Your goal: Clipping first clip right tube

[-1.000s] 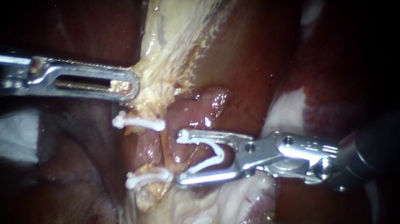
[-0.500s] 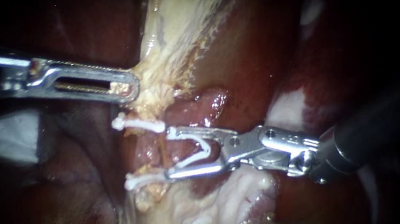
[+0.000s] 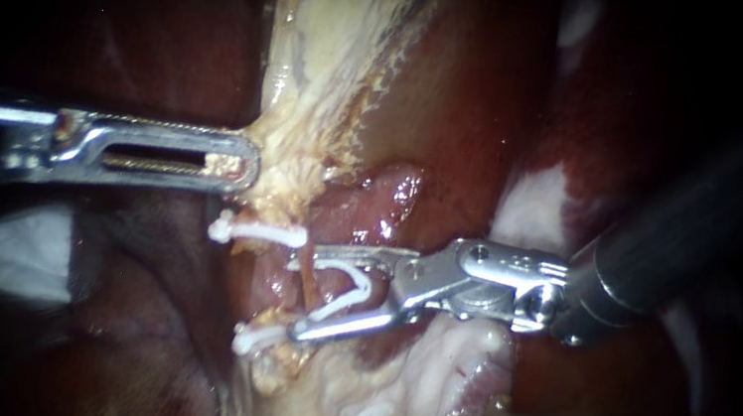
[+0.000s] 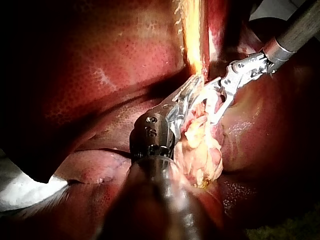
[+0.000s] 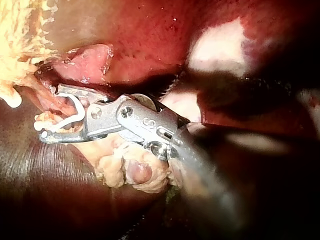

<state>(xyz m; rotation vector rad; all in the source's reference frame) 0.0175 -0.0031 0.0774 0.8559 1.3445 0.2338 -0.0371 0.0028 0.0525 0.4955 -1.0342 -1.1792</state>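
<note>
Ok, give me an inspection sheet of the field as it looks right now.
surface: liver, with pale tissue running down it.
job's things: thin tube; open white clip astride it; upper closed clip and lower closed clip beside it.
clutter: white pad.
instruments: left instrument, jaws shut on the pale tissue; right instrument, jaws holding the open white clip.
cables: nothing seen.
surroundings: dark, nothing seen.

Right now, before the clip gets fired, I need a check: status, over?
Left instrument jaws shut on pale tissue. Right instrument holds open clip astride the tube, unclosed. Lower placed clip close beside its lower jaw tip.
</note>
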